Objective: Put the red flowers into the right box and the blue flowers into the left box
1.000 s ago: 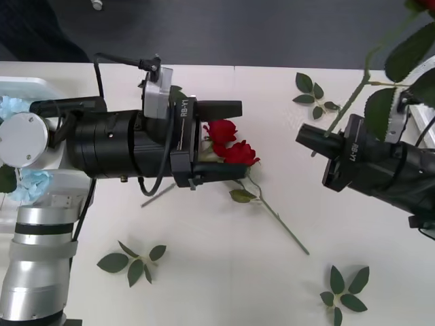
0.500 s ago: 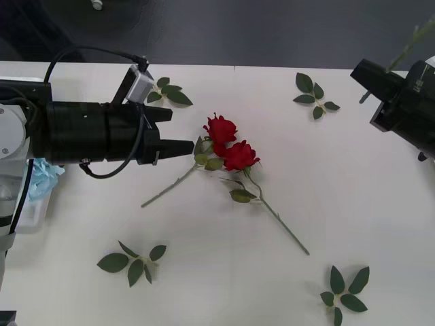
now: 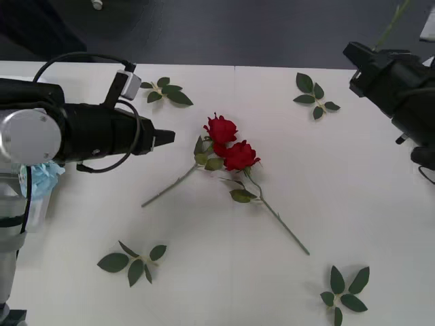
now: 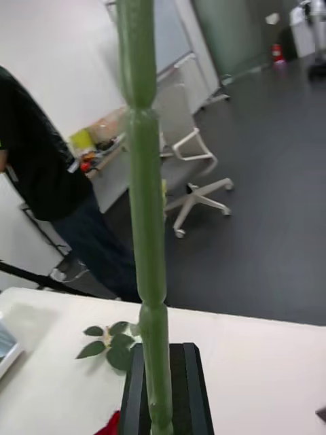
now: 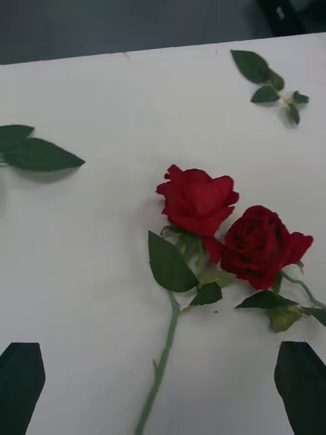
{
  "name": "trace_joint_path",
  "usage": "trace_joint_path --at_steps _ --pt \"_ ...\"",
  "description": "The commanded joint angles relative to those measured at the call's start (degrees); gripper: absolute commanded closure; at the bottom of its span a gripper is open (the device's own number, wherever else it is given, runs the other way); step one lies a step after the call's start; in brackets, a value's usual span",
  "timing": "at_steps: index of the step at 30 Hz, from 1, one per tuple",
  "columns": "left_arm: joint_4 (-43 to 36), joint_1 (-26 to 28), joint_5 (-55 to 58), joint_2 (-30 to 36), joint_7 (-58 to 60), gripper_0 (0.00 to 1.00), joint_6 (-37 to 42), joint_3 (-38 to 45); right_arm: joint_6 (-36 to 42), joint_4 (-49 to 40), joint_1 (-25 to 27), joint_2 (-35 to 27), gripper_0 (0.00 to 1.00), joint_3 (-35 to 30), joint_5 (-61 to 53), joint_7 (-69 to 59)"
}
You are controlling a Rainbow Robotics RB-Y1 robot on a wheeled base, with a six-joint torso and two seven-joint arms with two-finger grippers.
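Observation:
Two red flowers [image 3: 221, 129] [image 3: 239, 155] lie with their heads together at the middle of the table, their stems running toward the front. My left gripper [image 3: 166, 138] hovers just left of them, open; in the left wrist view its fingers [image 5: 20, 387] straddle the nearer rose [image 5: 198, 200] and its stem. My right gripper [image 3: 355, 53] is raised at the far right, shut on a green flower stem [image 4: 146, 204] that rises out of the front view [image 3: 397, 13]. A blue flower [image 3: 42, 178] lies in the left box [image 3: 37, 214], under my left arm. The right box is out of view.
Loose leaf sprigs lie at the back left [image 3: 166, 93], back right [image 3: 314, 93], front left [image 3: 134, 261] and front right [image 3: 344, 292]. The table's far edge runs behind the roses. A person and office chairs are in the room behind [image 4: 41, 177].
My left arm has drawn back to the left, uncovering the two roses. My right arm has moved up and to the right with the stem still clamped.

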Motion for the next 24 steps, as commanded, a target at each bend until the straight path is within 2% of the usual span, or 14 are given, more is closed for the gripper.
trace_joint_path --at_steps 1,2,7,9,10,12,16,24 --pt "-2.2 -3.4 -6.5 -0.5 8.0 0.0 -0.4 -5.5 9.9 -4.3 -4.5 -0.4 1.0 4.4 -1.8 -0.6" --pt "-2.2 -3.5 -7.2 -0.5 8.7 0.0 -0.4 -6.1 11.4 -4.4 -5.0 -0.4 1.0 4.9 -2.3 -0.4" --pt "-2.0 -4.2 -12.7 -1.5 14.0 0.0 -0.4 -11.0 29.4 -7.2 -10.7 1.1 1.0 9.2 -9.6 2.4" --pt "-1.4 -4.4 -15.6 -2.8 16.3 0.0 -0.3 -12.5 37.6 -7.9 -13.2 2.0 1.0 9.5 -15.4 8.3" --pt "-1.1 -4.4 -16.3 -3.1 16.7 0.0 -0.4 -12.7 39.1 -7.9 -13.7 2.2 1.0 9.5 -16.8 10.1" --pt "0.9 -4.9 -18.8 -5.1 16.7 0.0 -0.3 -13.2 45.1 -7.7 -15.1 2.9 1.0 8.0 -22.5 15.5" --pt "4.4 -5.9 -22.0 -7.3 16.4 0.0 -0.3 -13.5 51.3 -6.8 -16.2 3.0 1.0 5.2 -29.3 23.0" --pt "11.5 -9.5 -25.0 -7.6 16.0 0.0 -0.4 -16.3 65.9 -2.1 -16.3 3.0 1.0 -2.3 -39.7 41.3"
